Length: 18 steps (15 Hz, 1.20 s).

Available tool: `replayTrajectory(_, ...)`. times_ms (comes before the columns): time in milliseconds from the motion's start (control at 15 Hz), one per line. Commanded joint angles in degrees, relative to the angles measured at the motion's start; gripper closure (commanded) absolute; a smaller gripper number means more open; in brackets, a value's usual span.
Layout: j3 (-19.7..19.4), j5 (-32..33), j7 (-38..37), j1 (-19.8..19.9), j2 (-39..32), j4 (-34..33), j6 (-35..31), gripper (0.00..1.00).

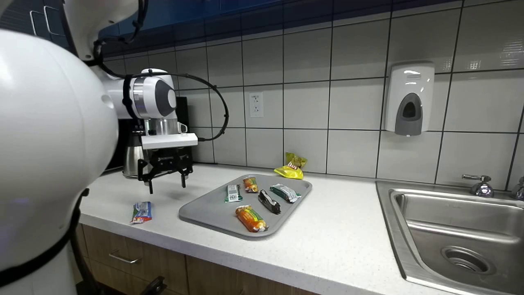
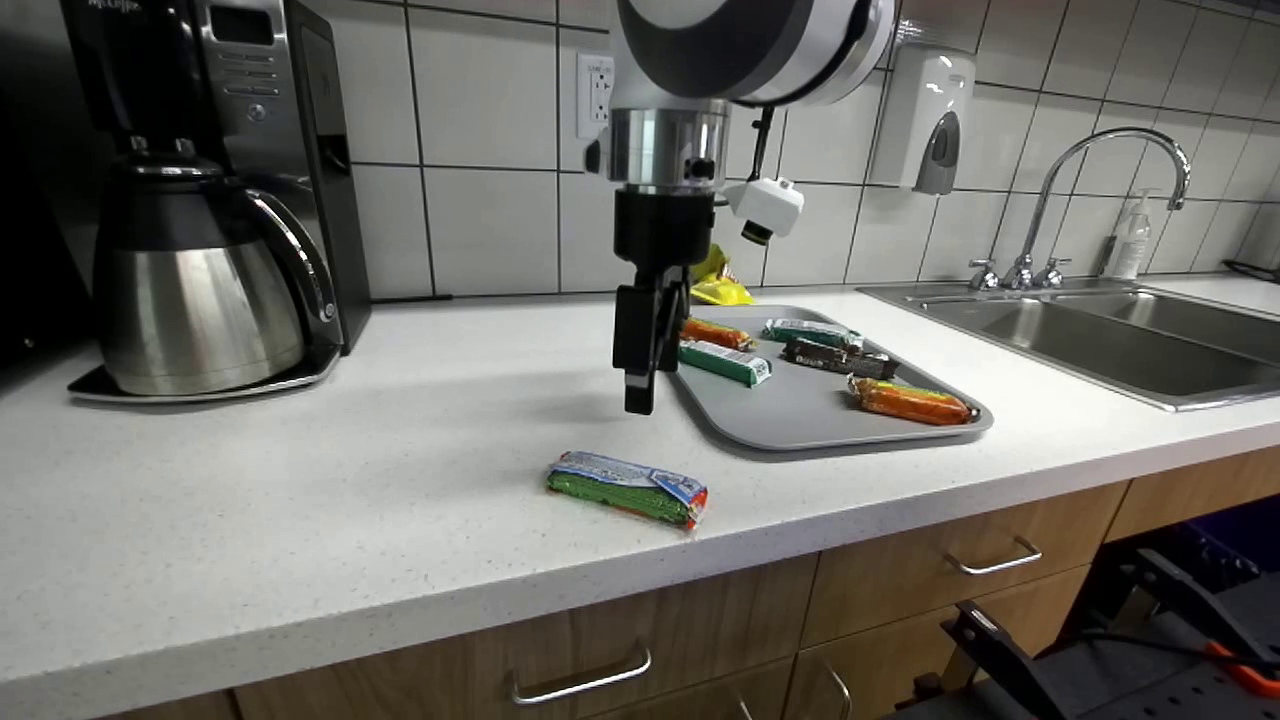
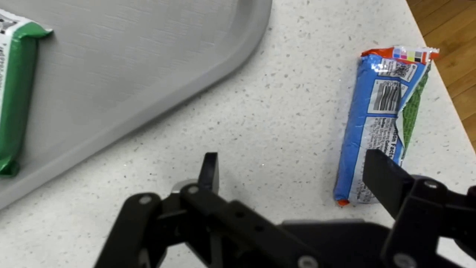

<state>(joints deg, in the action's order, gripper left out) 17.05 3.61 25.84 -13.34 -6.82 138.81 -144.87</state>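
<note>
Gripper: I have it spread wide, gripping nothing, above the counter;
Blue-wrapped bar: on the counter, near the tray;
Tray: bearing five wrapped snacks.

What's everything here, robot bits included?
Counter: 1, white, along wall
Tray: 1, grey, counter
Orange bars: 2, orange, tray
Green bars: 2, green and white, tray
Dark bar: 1, brown, tray
Blue bar: 1, blue and green, counter
Bag: 1, yellow, by wall
Coffee maker: 1, black and silver, counter
Carafe: 1, silver and black, coffee maker
Sink: 1, silver, counter
Faucet: 1, silver, behind sink
Soap dispenser: 1, white and grey, wall
Pump bottle: 1, whitish, near faucet
Outlet: 1, white, wall
Drawers: several, brown, below counter
Cupboards: several, blue, above
Arm: 1, mostly white, over counter
Pincer: 1, black, above counter
</note>
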Motion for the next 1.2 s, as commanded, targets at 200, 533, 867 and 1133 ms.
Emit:
replayTrajectory(200, 1.64, -1.1, 0.89, -1.44, 2.0, 2.48, -0.58, 0.0)
replayTrajectory(533, 2.29, -1.99, 1.74, -1.93, 2.01, 3.08, -0.63, 0.0)
replayTrajectory(867, 3.57, -5.21, 3.6, -2.06, 2.3, 3.65, -0.46, 0.0)
replayTrajectory(1133, 3.99, -5.42, 3.03, -2.48, 1.98, 4.12, -0.84, 0.0)
